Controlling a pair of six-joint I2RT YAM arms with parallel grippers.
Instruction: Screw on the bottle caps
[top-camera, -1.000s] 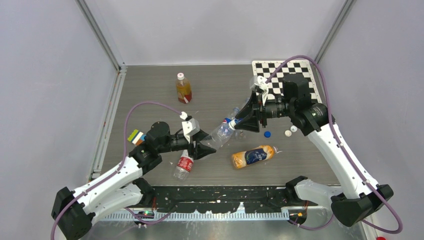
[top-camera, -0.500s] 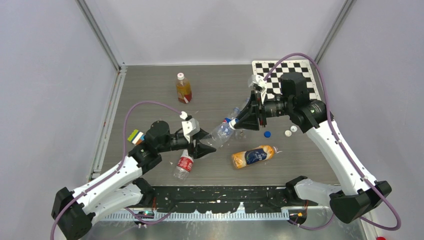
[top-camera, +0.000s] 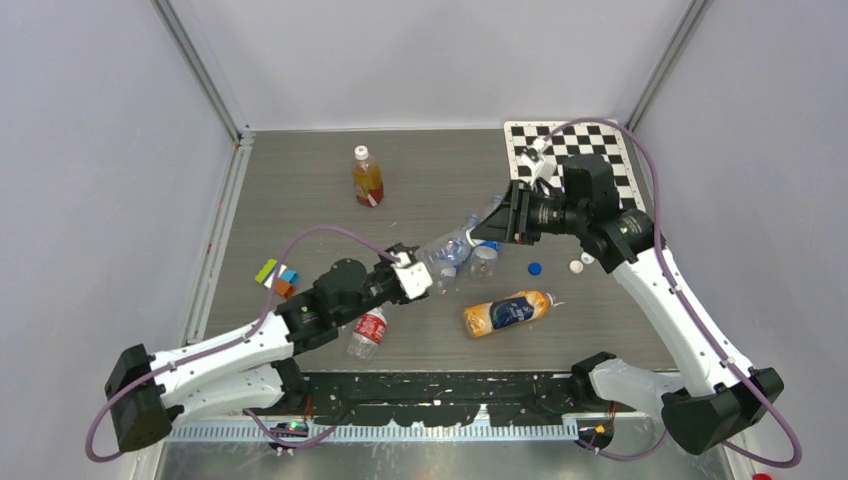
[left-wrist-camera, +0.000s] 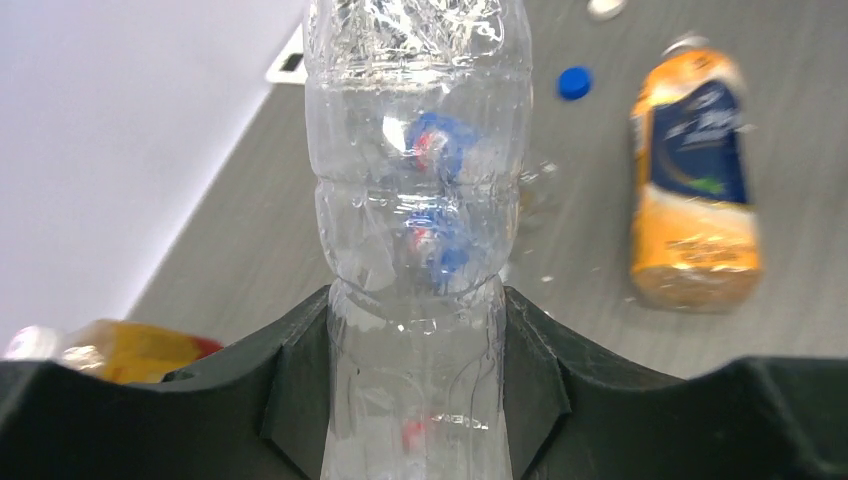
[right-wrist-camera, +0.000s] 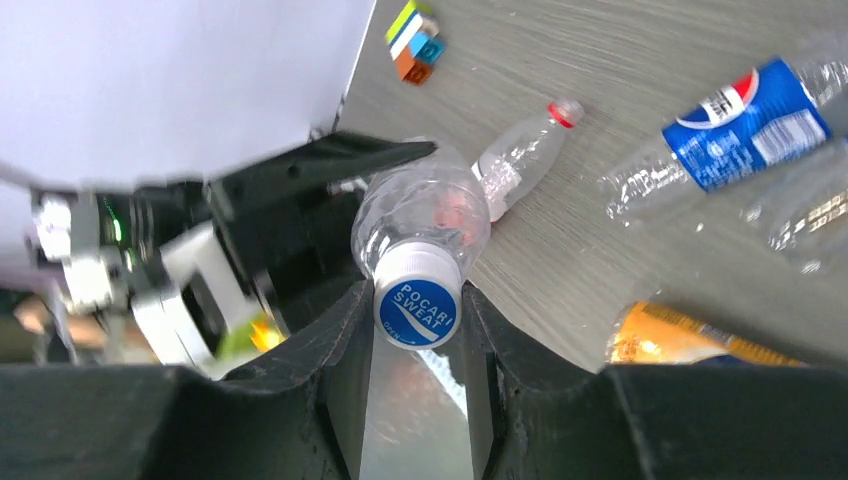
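Left arm: the left gripper (left-wrist-camera: 415, 305) is clamped on the clear bottle (left-wrist-camera: 415, 190), and both fingers (left-wrist-camera: 295, 375) press into its ribbed sides.
Bottle position: it hangs in the middle of the scene between the two arms, neck pointing far-right at the other arm.
Right arm: the right gripper (right-wrist-camera: 415, 300) is clenched on the Pocari Sweat cap (right-wrist-camera: 417, 290), with a finger (right-wrist-camera: 340, 360) tight against each side.
Cap in play: white rim, blue printed top, sitting right on the mouth of the clear bottle.
Loose caps: a blue cap (top-camera: 536, 268) and two white caps (top-camera: 576, 266) lie on the worktop (top-camera: 300, 190), right of centre, just near of the right gripper.
Lying bottles: an orange bottle with a dark blue label (top-camera: 508, 312) is near of those caps. A small red-labelled bottle (top-camera: 368, 330) lies beside the left arm. A Pepsi bottle (right-wrist-camera: 750, 125) is down flat under the action.
Standing bottle: an orange-drink bottle with a white cap (top-camera: 367, 177) is upright, far and left of centre.
Extras: there is a checkerboard (top-camera: 600, 140) in the far right corner and coloured blocks (top-camera: 275, 275) at the left.
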